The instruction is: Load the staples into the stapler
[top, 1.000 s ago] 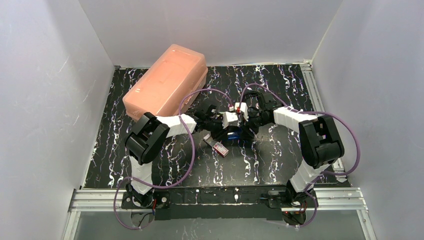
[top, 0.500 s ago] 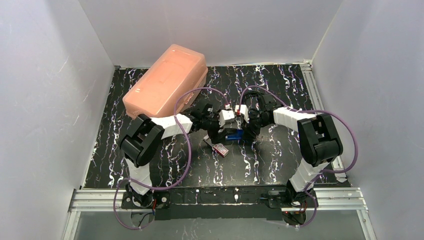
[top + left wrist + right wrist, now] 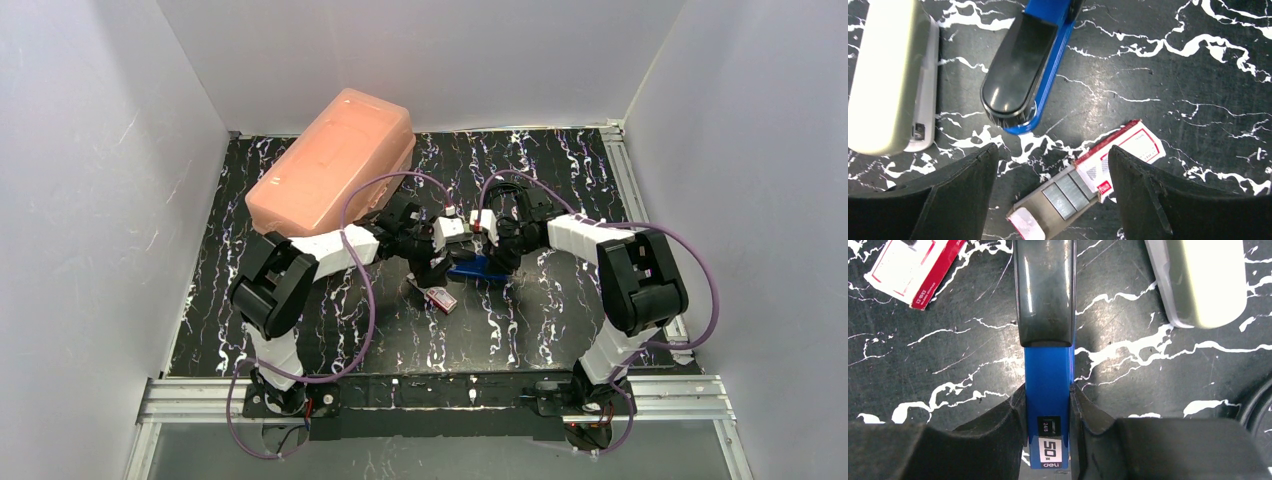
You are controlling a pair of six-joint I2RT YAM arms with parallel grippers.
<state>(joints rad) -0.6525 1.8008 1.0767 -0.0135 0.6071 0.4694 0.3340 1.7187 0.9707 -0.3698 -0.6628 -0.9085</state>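
Gripping the stapler point(image 3: 1048, 380): right jaws closed on its blue rear end, one finger point(image 3: 998, 440) pressed against each side. The stapler lies flat on the table point(image 3: 550, 320), a dark glossy top part over a blue base, with a small label reading "50" at the gripped end. The right arm comes in from the stapler's right.

Left jaws spread wide, nothing held. They hang just off the stapler's front end, on the side toward the arm bases. Left fingers point(image 3: 948, 200) stand well apart.

The staples point(image 3: 1088, 182): a small red box with a pale label, its grey inner tray slid partway out and strips of staples showing in it. It lies flat just beside the stapler's front tip, apart from it and slanted to it, on the side toward the arm bases. In the left wrist view the tray end sits low in the gap between the open fingers. One finger overlaps the sleeve's edge there; whether it touches cannot be judged.

A pale cream object point(image 3: 888, 75) with a grey underside lies on the far side of the stapler from the staples, alongside its front half, not touching. What it is cannot be made out.

A large salmon-pink plastic case point(image 3: 335, 165) sits well apart from the stapler, beyond it and to the left.
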